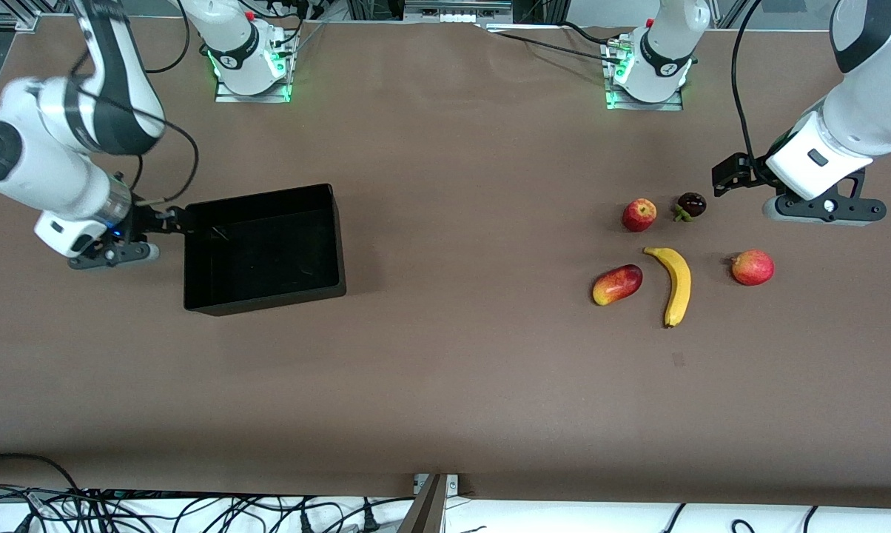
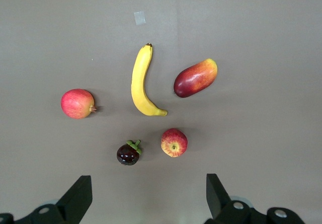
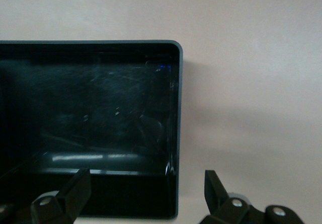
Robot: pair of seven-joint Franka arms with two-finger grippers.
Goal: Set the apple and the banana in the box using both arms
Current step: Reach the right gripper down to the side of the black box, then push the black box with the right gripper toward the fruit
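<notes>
The banana is seen nearest the front camera, with the apple farther, both well apart from the empty box. The left gripper is held spread and empty above the fruit, seemingly for choosing; the right gripper, likewise spread and empty, is kept at the box's edge.

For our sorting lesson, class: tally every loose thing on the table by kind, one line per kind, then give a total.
Apple: 1
Banana: 1
Mango-like red-yellow fruit: 1
Round red-orange fruit with a nub: 1
Dark purple fruit with a green cap: 1
Black box: 1
Total: 6
</notes>
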